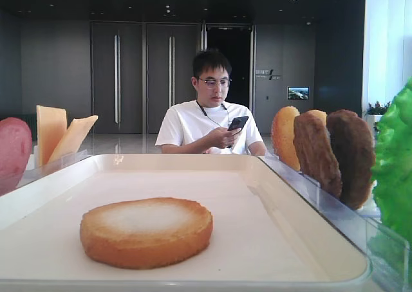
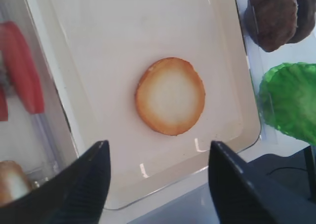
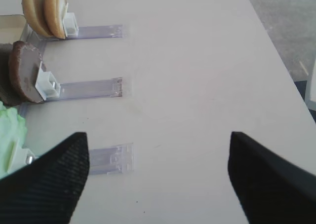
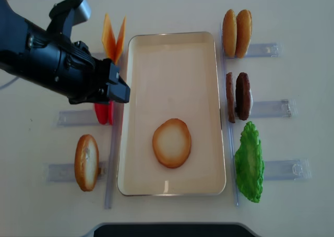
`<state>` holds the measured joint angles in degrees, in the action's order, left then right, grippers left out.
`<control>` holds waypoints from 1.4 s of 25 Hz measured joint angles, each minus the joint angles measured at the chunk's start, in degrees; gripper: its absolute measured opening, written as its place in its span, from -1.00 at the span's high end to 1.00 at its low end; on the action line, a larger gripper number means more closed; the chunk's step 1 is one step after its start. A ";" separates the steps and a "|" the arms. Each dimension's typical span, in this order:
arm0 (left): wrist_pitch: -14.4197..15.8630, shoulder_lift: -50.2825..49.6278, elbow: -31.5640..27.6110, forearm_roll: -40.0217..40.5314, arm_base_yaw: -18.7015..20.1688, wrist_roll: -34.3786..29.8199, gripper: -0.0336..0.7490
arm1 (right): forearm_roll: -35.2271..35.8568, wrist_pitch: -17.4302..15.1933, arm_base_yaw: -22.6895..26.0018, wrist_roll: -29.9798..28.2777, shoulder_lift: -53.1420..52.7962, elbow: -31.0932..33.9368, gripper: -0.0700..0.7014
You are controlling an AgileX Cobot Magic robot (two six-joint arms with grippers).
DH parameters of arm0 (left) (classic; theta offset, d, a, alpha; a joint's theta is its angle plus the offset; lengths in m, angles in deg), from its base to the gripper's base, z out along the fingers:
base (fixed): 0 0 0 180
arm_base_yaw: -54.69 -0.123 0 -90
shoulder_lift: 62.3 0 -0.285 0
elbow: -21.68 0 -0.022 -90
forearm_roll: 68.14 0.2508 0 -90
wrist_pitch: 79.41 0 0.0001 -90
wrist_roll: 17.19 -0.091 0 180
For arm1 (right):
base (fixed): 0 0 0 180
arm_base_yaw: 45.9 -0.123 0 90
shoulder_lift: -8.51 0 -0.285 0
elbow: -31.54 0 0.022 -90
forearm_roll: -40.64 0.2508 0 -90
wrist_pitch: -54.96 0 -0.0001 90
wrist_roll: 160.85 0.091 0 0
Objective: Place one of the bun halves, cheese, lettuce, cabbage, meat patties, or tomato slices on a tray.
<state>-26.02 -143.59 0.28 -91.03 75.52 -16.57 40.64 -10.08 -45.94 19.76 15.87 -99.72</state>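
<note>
One bun half [image 4: 171, 142] lies pale face up on the tray [image 4: 209, 44], set apart from both grippers; the left gripper [image 2: 158, 184] hangs by the tray's left edge, spread wide and empty; the right gripper [image 3: 158, 177] idles over bare table [image 3: 197, 61], fingers likewise parted.

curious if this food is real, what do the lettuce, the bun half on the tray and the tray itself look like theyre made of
The lettuce looks like glossy moulded plastic: its green is uniform and it holds a stiff ruffle. The bun half seems a matte foam or rubber replica, with an even golden rim and a pale face. The tray looks like smooth cream plastic, since light glints off its rim.
</note>
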 joint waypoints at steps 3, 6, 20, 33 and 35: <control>1.75 0.00 0.56 3.37 0.00 1.91 -0.38 | 0.00 0.00 0.00 0.00 0.00 0.00 -0.68; 3.38 0.00 0.61 6.65 0.00 3.40 -0.41 | 0.00 0.00 0.00 0.00 0.00 0.00 -0.68; 12.32 0.00 7.97 30.00 0.00 12.49 -0.43 | 0.00 0.00 0.00 0.00 0.00 0.00 -0.68; 17.24 0.00 13.36 32.94 -19.50 2.42 -0.43 | 0.00 0.00 0.00 0.00 0.00 0.00 -0.68; 17.42 0.00 13.36 31.66 -23.03 0.17 -0.43 | 0.00 0.00 0.00 0.00 0.00 0.00 -0.68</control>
<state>-8.60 -143.59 13.63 -59.36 52.49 -16.39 40.64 -10.08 -45.94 19.76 15.87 -99.72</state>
